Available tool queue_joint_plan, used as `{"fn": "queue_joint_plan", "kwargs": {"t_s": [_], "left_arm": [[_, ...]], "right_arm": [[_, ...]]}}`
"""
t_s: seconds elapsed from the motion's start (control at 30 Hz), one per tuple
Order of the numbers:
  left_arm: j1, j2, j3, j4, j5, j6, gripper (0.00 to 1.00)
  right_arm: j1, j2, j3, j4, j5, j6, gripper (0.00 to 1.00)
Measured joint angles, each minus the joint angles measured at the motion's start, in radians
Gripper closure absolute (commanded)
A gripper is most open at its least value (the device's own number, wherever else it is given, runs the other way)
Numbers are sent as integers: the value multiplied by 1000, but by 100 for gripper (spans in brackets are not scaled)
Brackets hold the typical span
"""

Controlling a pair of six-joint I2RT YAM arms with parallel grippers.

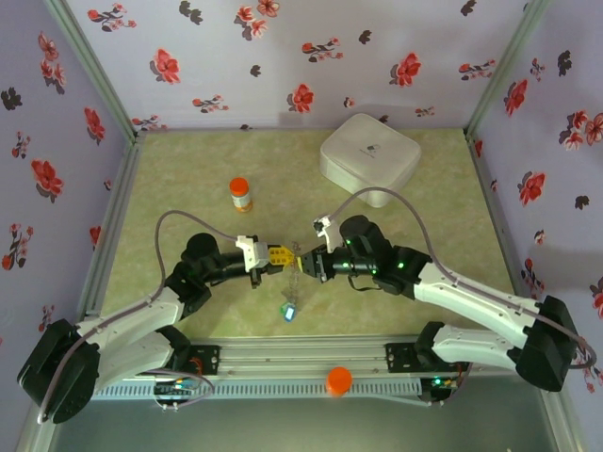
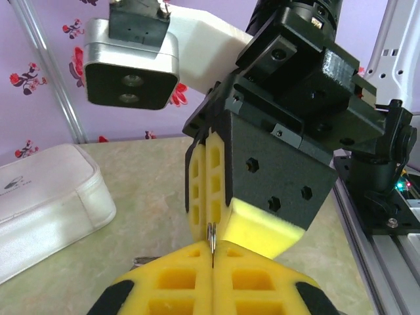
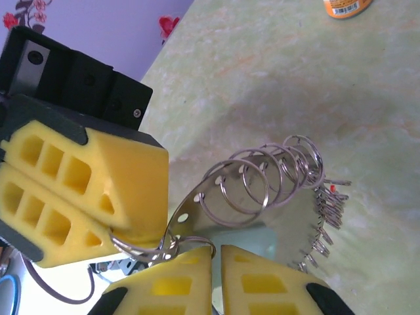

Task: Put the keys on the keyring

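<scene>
Left wrist camera is showing the left gripper (image 2: 211,259) clamping, fully shut, on a thin silver loop of the keyring (image 2: 211,235). The right gripper (image 2: 207,216) is meeting it tip to tip, its pads nearly together on the same loop. Right wrist camera is giving more: the keyring is fanning out as a coil of bright wire rings on a metal strip, with small keys (image 3: 323,220) dangling at its far end over the green table (image 3: 275,79). Top external camera is adding a blue tag and a green tag hanging from the keyring, on the near side of the grippers.
</scene>
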Motion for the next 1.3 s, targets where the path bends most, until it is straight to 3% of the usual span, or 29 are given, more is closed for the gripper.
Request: {"fn": "queue_joint_plan", "kwargs": {"t_s": [0.17,0.3,0.6,0.93,1.3], "left_arm": [[0,-7,0,1,0,0,100],[0,-8,0,1,0,0,100],[0,-8,0,1,0,-1,100],[0,3,0,2,16,-11,100],[0,5,0,0,35,-11,100]], "right_arm": [[0,-5,4,-29,6,-40,66],[-2,-62,3,-77,40,-94,61],[-2,-234,-154,97,32,-336,63],[-2,-164,-150,187,-74,-608,69],[-2,-114,-89,163,-73,-792,74]]}}
